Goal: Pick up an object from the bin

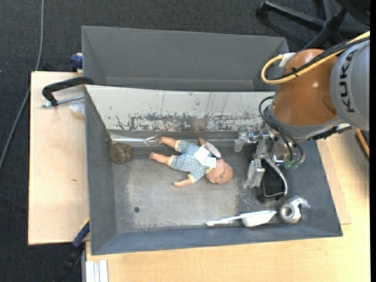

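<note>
My gripper (257, 162) hangs low in the right part of the bin, just right of the doll's head. The baby doll (192, 161), in a pale blue dress, lies on its back in the middle of the bin with its head toward the gripper. A black curved object (274, 185) lies on the floor directly beside and partly under the gripper. In front of it rest a white plastic scoop (245, 219) and a small shiny metal piece (292, 209).
A brown round lump (120, 152) sits at the far left by the back wall. The arm's orange cover and cables loom over the bin's right back corner. Bare floor lies at the front left.
</note>
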You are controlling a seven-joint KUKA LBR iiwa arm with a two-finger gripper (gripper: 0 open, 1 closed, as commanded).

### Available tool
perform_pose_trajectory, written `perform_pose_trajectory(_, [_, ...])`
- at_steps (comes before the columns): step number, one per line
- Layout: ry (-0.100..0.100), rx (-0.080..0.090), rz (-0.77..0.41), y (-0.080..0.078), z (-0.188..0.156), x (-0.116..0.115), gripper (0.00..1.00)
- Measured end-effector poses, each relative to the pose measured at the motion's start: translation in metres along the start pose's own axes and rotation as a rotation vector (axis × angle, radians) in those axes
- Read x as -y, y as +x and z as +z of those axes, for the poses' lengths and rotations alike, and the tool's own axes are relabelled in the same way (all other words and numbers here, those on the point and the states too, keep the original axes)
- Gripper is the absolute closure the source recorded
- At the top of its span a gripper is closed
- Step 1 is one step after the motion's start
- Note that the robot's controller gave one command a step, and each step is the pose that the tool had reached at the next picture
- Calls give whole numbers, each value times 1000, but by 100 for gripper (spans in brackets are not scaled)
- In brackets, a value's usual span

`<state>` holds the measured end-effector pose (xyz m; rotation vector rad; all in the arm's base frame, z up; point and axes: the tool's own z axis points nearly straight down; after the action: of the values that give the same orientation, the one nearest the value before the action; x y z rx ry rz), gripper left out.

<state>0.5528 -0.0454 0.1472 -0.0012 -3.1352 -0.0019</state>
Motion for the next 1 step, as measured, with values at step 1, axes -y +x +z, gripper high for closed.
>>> perform_pose_trajectory(1, [0, 4, 0, -1, -3, 0, 0])
